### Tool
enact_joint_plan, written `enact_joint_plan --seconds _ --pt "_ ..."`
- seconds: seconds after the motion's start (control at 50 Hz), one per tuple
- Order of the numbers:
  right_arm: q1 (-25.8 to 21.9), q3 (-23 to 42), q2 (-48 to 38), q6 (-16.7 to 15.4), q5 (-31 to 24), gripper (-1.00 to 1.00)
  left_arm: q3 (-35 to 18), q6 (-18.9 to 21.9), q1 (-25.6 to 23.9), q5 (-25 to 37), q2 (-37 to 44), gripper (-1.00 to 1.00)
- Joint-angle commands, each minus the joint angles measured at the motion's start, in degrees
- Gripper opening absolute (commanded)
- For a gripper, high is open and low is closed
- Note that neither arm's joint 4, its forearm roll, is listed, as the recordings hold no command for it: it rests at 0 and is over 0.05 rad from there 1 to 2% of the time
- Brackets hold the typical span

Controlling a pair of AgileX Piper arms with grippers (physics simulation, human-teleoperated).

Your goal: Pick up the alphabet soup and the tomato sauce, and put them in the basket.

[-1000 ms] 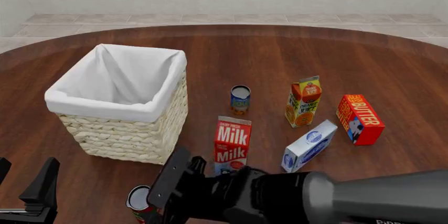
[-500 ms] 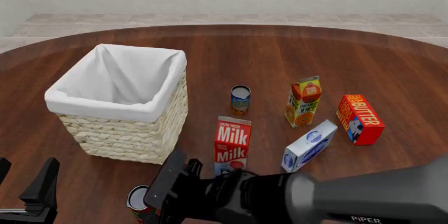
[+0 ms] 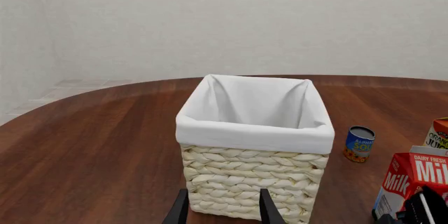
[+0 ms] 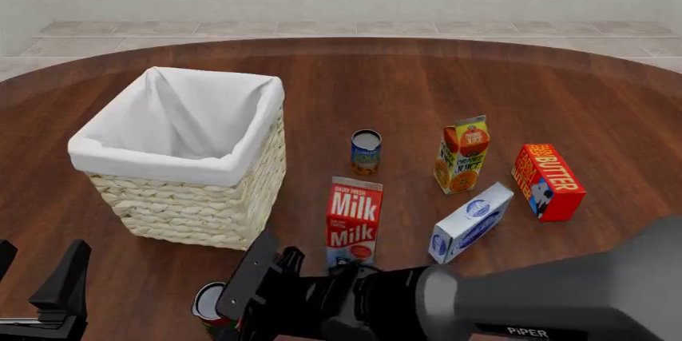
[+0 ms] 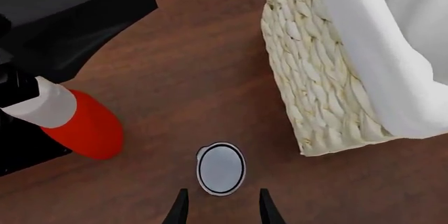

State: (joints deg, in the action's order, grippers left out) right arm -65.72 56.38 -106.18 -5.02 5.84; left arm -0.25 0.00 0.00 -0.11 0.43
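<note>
The tomato sauce point(image 5: 221, 169) stands upright near the table's front edge, its pale top facing my right wrist camera. In the front view the tomato sauce point(image 4: 210, 303) is half hidden behind my right gripper point(image 4: 247, 293). That right gripper point(image 5: 221, 211) hovers open just above the can, fingertips point(image 5: 180, 209) either side and apart from it. The alphabet soup point(image 4: 366, 151), a blue-and-orange can point(image 3: 359, 144), stands right of the basket point(image 4: 176, 161). The cream wicker basket point(image 3: 255, 129) has a white liner. My left gripper point(image 4: 37, 269) is open at the front left, holding nothing, with its fingers point(image 3: 268, 209) pointing at the basket.
A milk carton point(image 4: 354, 221) stands just beyond my right arm. An orange juice carton point(image 4: 462, 153), a blue-and-white box point(image 4: 471, 221) and a red butter box point(image 4: 547, 181) sit to the right.
My right arm has shifted a little lower and nearer the table's front edge, over the tomato sauce. The left gripper and all objects stay where they were.
</note>
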Motion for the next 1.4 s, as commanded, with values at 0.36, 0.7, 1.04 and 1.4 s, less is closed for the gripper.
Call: enact_joint_plan --seconds 0.36,0.7,1.04,1.4 --pt "-0.1 1.6 -3.2 0.5 1.0 1.0 0.0 0.0 0.0 0.0 0.0 1.0" --pt "-0.5 2.3 -4.3 0.3 1.3 1.0 0.0 0.0 0.0 0.0 0.0 1.0" --pt "-0.6 2.9 -5.7 0.8 1.8 1.0 0.0 0.0 0.0 0.0 0.0 1.0" --pt "-0.7 3.5 -6.4 0.5 1.8 1.0 0.0 0.0 0.0 0.0 0.0 1.0"
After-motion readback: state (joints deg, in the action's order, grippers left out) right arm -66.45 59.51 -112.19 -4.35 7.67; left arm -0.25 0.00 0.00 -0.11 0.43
